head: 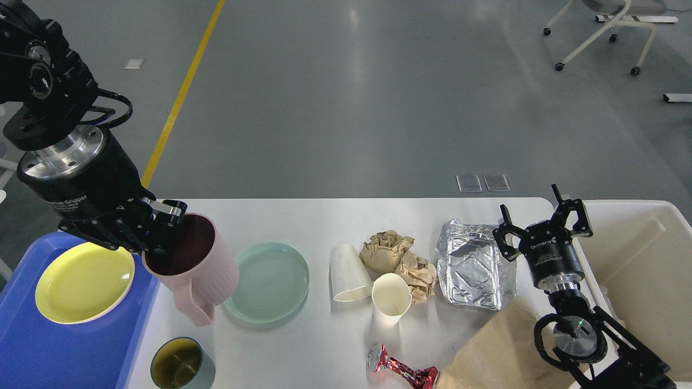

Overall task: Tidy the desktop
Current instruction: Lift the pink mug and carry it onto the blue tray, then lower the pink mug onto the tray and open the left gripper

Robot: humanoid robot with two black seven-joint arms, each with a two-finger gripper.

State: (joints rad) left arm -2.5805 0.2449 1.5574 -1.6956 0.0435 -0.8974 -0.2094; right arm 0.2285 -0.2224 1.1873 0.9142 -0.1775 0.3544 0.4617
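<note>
Your left gripper (pixel 162 229), clamped on the rim of the pink mug (pixel 192 267), carries it tilted above the desktop's (pixel 324 346) left edge, presumably toward the blue tray (pixel 32 351); your right gripper (pixel 540 221) waits spread apart by the right edge.

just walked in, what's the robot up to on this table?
It is tidying the desktop. The left gripper has its jaws clamped on the rim of a pink mug, held tilted in the air near the edge of the blue tray, where a yellow plate already sits. The right gripper hangs open and empty by the foil container. A green plate, paper cups, crumpled paper and a crushed can lie on the table.
</note>
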